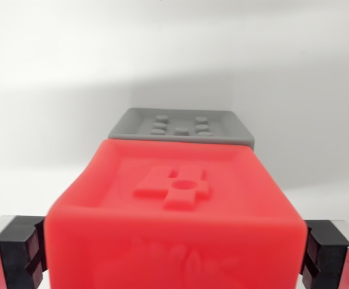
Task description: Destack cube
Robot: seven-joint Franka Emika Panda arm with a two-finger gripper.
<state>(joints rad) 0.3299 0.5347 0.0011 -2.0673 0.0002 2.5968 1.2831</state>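
Fingers [20, 250] open on both sides of the red cube [174, 223]; I reckon next I clamp it and carry it clear of the grey cube [183, 127] behind.

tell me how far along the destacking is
Looks done: the end effector brackets the red cube, a finger at each side. In hand: closing the fingers on it or the lift or carry, unclear which. Left: whatever remains of that, and setting it down. Whether it has cleared the grey cube behind is unclear.
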